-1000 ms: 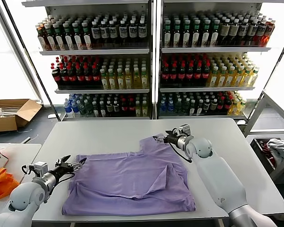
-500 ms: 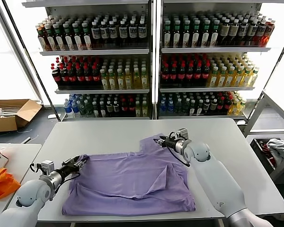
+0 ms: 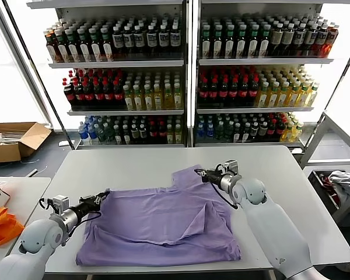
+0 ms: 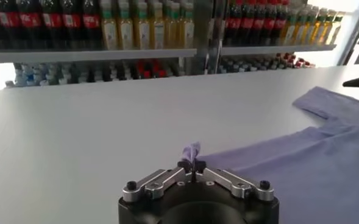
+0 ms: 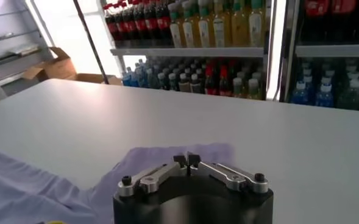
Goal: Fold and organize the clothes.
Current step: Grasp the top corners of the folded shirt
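The clothes are a lavender T-shirt (image 3: 163, 224) spread flat on the white table (image 3: 134, 166), with a fold at its right side. My left gripper (image 3: 103, 197) is at the shirt's left corner, low over the table. In the left wrist view it (image 4: 192, 163) is shut on a small tuft of the lavender fabric (image 4: 301, 152). My right gripper (image 3: 199, 172) is at the far sleeve. In the right wrist view its jaws (image 5: 187, 161) are closed at the edge of that sleeve (image 5: 161, 159), which lies right under them.
Shelves of bottles (image 3: 186, 81) stand behind the table. A bright orange fabric item (image 3: 0, 224) lies on a side table at the left, beyond it a cardboard box (image 3: 14, 140). A bin with cloth (image 3: 338, 184) stands at the right.
Both grippers have gone from open to shut. The left one has slid onto the shirt's left corner and pinched it. The right one has closed at the far sleeve.
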Controlling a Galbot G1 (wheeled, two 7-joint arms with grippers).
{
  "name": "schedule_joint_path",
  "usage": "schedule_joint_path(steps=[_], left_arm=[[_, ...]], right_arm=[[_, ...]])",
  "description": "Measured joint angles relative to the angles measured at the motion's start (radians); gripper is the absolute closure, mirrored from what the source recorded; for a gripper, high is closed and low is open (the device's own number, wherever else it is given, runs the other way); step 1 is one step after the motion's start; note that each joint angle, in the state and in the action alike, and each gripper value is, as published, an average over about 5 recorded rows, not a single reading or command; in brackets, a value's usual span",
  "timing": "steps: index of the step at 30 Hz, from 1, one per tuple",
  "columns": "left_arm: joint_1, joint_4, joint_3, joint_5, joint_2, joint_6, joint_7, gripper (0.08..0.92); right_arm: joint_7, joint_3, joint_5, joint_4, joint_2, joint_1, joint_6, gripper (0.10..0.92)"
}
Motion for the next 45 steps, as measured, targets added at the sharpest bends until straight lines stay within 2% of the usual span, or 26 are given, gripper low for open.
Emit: schedule_joint_path(steps=[17,21,23,26,45], left_arm=[[0.02,-0.034,-0.019,-0.016,0.022,-0.004,0.002,0.912],[0.033,-0.04,-0.03,-0.021,0.034,-0.009,0.003,0.912],[0.04,-0.044,-0.035,-0.022,0.039,-0.012,0.004,0.912],[0.05,-0.051,-0.041,-0.025,0.045,-0.015,0.006,0.912],[0.095,-0.087,-0.062,-0.026,0.04,-0.019,-0.001,0.912]], right_arm=[[0.07,-0.01,-0.123,-0.125,0.084,0.052,0.011,0.309],[0.077,-0.005,-0.139,-0.147,0.101,0.045,0.014,0.224],[0.077,-0.003,-0.143,-0.152,0.106,0.042,0.017,0.212],[0.078,-0.004,-0.144,-0.156,0.113,0.039,0.021,0.248],[0.055,-0.009,-0.099,-0.162,0.132,0.033,0.037,0.796]])
